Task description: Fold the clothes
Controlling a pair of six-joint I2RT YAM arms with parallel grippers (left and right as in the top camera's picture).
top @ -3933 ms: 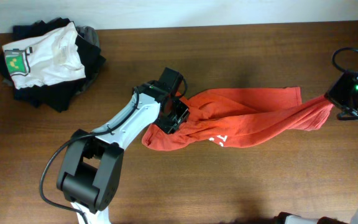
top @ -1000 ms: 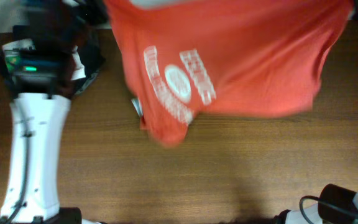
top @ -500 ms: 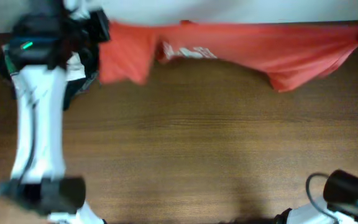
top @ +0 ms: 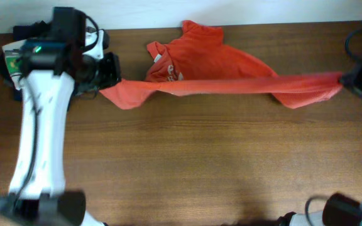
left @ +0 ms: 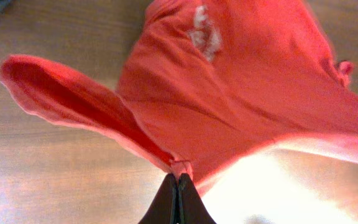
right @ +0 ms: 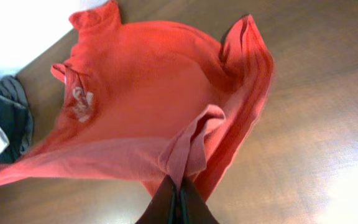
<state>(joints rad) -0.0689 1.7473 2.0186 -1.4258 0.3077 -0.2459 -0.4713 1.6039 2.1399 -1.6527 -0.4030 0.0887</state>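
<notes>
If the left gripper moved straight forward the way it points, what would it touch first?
The red T-shirt: the left gripper is shut on its edge, and more of it probably lies straight ahead.

Right tool [right: 178, 186] pinching a fold of the red-orange T-shirt [right: 148, 106], spread above the wooden tabletop [right: 316, 124].

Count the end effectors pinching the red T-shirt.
2. The left end effector pinches the red T-shirt at one end, beside the garment pile; the right end effector pinches the other end, near the table's edge.
</notes>
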